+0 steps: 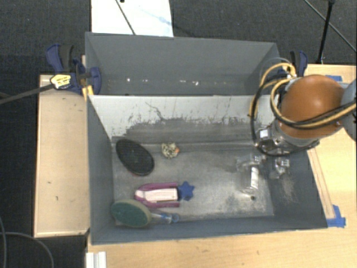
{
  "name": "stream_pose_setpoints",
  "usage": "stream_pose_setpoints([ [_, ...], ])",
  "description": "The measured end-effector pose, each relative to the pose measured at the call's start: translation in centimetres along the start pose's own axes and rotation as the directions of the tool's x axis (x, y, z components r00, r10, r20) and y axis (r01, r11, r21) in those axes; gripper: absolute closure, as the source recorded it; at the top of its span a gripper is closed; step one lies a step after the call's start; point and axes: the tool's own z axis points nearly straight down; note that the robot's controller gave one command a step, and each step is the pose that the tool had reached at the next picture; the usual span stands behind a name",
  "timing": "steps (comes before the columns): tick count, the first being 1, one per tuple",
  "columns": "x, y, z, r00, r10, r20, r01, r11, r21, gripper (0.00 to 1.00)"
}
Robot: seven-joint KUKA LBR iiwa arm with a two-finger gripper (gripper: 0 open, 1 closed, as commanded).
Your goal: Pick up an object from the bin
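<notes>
One arm [308,106] | low over bin [217,183] floor, right | green brush [131,214] well apart

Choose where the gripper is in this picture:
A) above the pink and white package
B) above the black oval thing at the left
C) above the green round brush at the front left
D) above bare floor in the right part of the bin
D: the gripper is above bare floor of the bin at the right, apart from the black oval thing, the green round brush and the pink and white package, which all lie at the left.
</notes>
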Motion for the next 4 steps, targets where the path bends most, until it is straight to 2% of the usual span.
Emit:
stream_pose_setpoints([
  [1, -1.5, 4.3, -6.5, 0.998, -0.066, 0.000, 0.066, 0.998, -0.003, 0.00],
  [2, -1.3, 1.5, 1.8, 0.916, -0.402, 0.007, 0.402, 0.916, -0.007, 0.00],
  [3, -1.1, 1.4, 1.6, 0.919, -0.395, 0.004, 0.395, 0.919, -0.008, 1.00],
  [4, -7.6, 4.1, -6.2, 0.752, -0.659, 0.005, 0.659, 0.752, -0.001, 1.00],
])
